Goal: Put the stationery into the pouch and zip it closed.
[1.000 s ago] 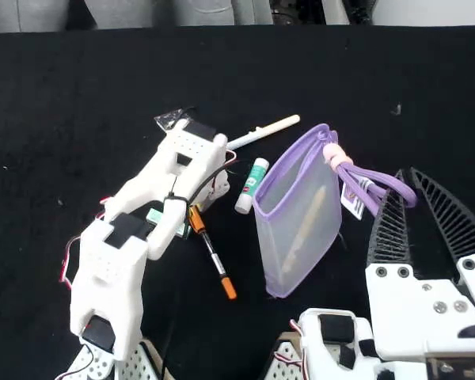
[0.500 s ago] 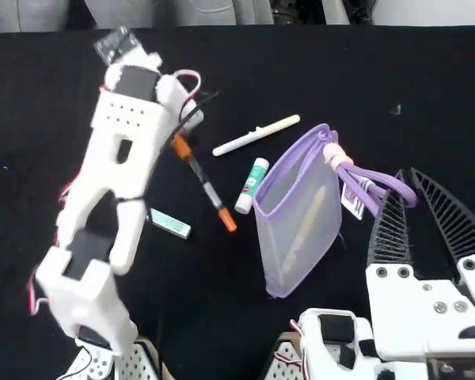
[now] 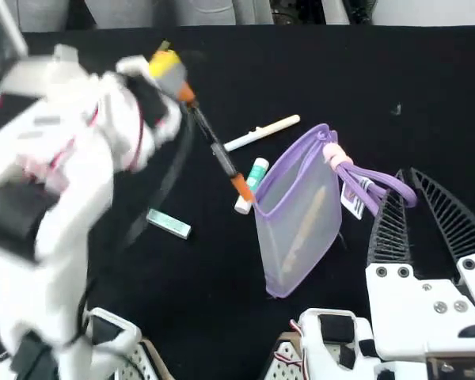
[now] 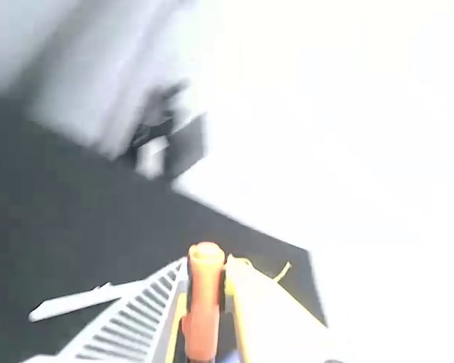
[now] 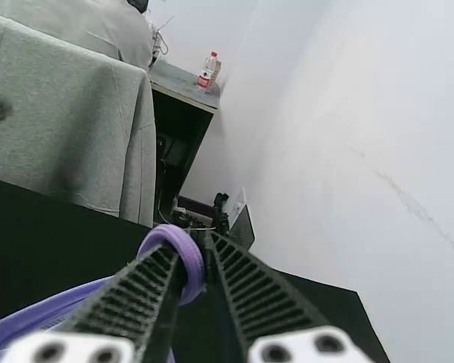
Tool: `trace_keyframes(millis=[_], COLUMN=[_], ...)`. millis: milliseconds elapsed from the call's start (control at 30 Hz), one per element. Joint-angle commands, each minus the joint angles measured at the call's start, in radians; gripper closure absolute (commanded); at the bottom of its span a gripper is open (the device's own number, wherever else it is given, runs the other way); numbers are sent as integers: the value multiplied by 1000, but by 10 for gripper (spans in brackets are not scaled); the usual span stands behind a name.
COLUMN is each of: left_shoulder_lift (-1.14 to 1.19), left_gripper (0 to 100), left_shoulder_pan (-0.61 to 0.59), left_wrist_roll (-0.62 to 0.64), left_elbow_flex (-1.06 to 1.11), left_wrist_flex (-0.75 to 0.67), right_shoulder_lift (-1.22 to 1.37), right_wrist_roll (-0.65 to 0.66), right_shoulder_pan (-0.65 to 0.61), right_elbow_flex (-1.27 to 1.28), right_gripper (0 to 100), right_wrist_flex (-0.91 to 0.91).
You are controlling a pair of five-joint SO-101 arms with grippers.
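Observation:
The translucent purple pouch (image 3: 297, 218) stands open on the black table, with a pale pencil (image 3: 310, 220) inside. My right gripper (image 3: 401, 180) (image 5: 204, 243) is shut on the pouch's purple strap (image 3: 376, 184) (image 5: 174, 240). My left gripper (image 3: 172, 79) (image 4: 204, 321) is raised and blurred, shut on an orange-and-black pen (image 3: 212, 146) (image 4: 203, 299). The pen slants down, and its orange tip (image 3: 240, 187) sits close to the pouch's near rim. A white marker (image 3: 261, 133), a glue stick (image 3: 252, 184) and a green eraser (image 3: 168, 224) lie on the table left of the pouch.
The left arm's white body (image 3: 39, 206) covers the table's left side. The right arm's base (image 3: 412, 317) stands at the front right. Grey cloth (image 5: 60, 128) hangs beyond the table's far edge.
The left arm lifted the pen off the table, swung up and back, then brought the pen's tip toward the pouch's mouth. The right arm and the pouch stayed still.

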Motion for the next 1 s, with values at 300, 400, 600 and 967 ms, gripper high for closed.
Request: trace_keyframes(millis=[300, 400, 600, 967], left_shoulder_lift=[-301, -348, -483, -715], left_gripper=[971, 971, 971, 971], left_shoulder_pan=[231, 229, 232, 361], left_wrist_roll=[-152, -229, -293, -509], left_elbow_flex=[348, 513, 852, 1336], left_wrist_flex=[-430, -586, -876, -1172], right_shoulder_lift=[61, 48, 22, 22], right_wrist_roll=[2, 2, 2, 2], right_shoulder_pan=[11, 11, 11, 11], right_elbow_flex=[4, 4, 4, 4], right_gripper=[988, 988, 988, 988], right_wrist_flex=[29, 29, 28, 26])
